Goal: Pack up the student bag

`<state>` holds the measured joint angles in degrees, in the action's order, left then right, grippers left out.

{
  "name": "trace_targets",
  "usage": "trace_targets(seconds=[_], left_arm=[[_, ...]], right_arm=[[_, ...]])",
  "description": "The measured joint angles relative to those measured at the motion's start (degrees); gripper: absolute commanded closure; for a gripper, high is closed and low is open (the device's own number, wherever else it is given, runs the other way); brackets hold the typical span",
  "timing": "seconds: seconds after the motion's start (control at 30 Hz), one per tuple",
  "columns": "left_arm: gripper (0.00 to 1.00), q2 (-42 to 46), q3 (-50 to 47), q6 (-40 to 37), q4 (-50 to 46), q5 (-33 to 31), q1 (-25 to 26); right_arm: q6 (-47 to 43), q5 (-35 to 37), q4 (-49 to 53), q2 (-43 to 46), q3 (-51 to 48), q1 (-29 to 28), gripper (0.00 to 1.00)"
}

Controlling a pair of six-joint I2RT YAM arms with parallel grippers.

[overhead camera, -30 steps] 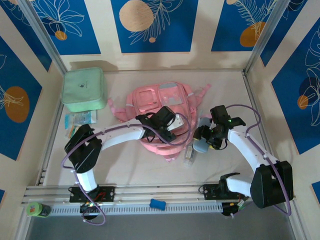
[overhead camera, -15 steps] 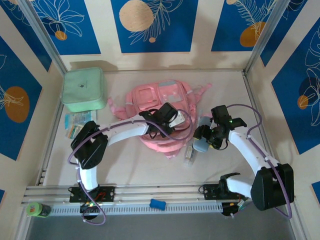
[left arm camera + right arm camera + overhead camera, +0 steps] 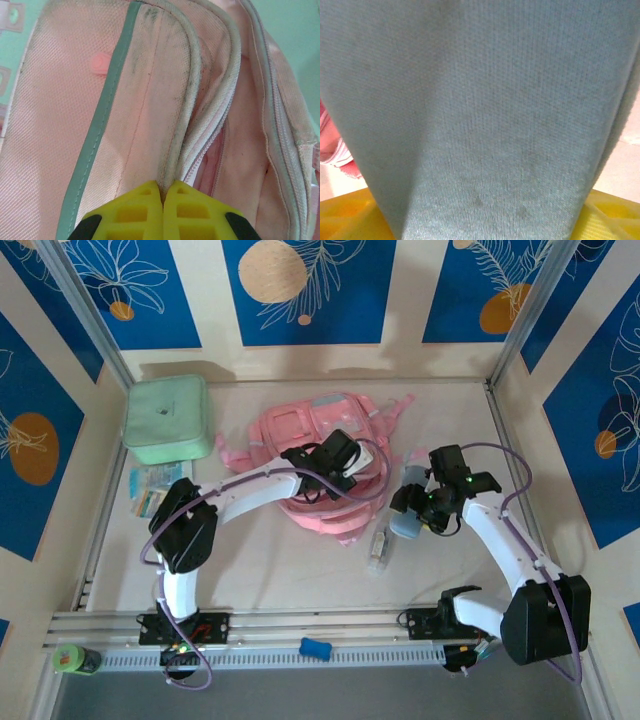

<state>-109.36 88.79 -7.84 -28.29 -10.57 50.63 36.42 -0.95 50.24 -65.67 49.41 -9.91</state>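
We log: left gripper (image 3: 162, 192) clenched on student bag (image 3: 300, 435) by its grey piping | bag at table centre, mint case (image 3: 167, 418) at its 10 o'clock | right gripper (image 3: 410, 510) at its 3 o'clock, grasping blue-grey fabric pouch (image 3: 480, 110).

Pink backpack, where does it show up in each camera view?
Top external: pink backpack, table centre, under the left tool.
Left wrist: centre, close up; seam pinched by that tool.
Right wrist: pink sliver at left edge, beside the blue pouch.
Shared landmark: the left tool.
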Motion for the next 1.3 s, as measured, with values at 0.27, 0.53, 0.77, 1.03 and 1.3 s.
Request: trace_targets(seconds=[0.27,0.53,0.77,1.03,1.3], left_arm=[[1.0,-0.3,6.8,6.6,-4.0,-0.1,-0.2],[1.0,-0.4,12.7,14.4,-6.3,-2.3,-0.2],[1.0,-0.8,16.7,18.7,-7.5,-3.7,-0.2],[1.0,-0.8,16.7,20.0,-8.2,-4.5,-0.2],[1.0,-0.8,16.7,20.0,-8.2,-4.2,-0.2]], right_arm=[[-1.4,-3.5,1.1,-0.9,3.1,-0.8,0.26],[-0.3,-10.8,-3.7,-10.8,9.4,-5.3,0.27],[2.6,-13.7,-10.9,-24.1,16.7,-8.7,0.07],[5.5,-19.0,-16.8,-21.7,11.8,-5.6,0.27],[6.0,-22.0,-22.3,-24.9,7.6,-5.4,0.31]])
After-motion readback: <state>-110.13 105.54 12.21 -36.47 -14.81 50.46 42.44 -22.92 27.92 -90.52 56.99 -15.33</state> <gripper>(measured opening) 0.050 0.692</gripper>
